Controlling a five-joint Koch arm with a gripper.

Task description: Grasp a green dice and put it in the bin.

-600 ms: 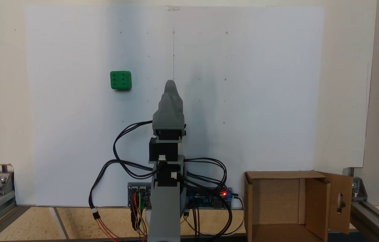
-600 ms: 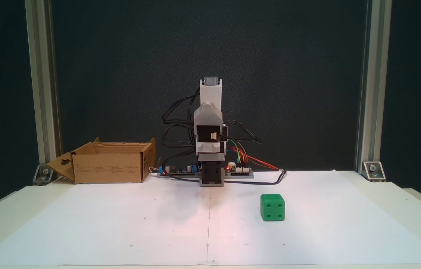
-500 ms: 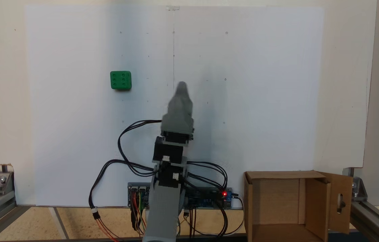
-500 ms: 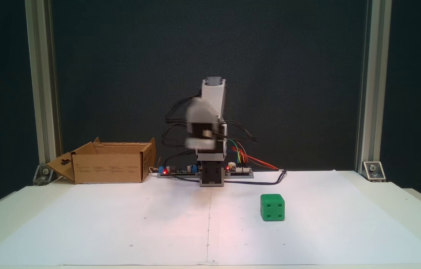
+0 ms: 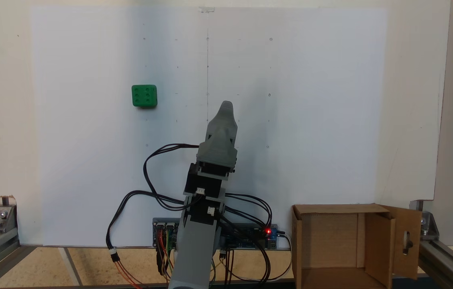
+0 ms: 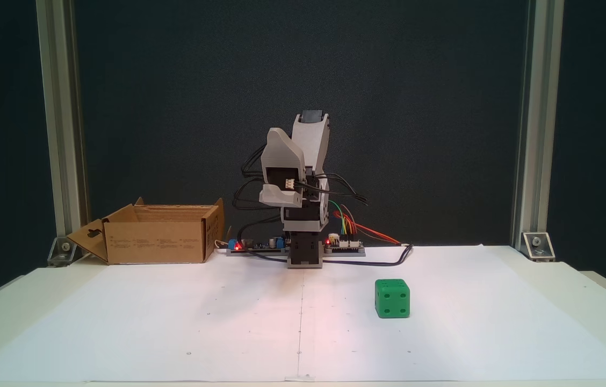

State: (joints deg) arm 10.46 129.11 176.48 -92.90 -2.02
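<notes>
One fixed view looks down; another faces the arm [image 6: 303,183].
</notes>
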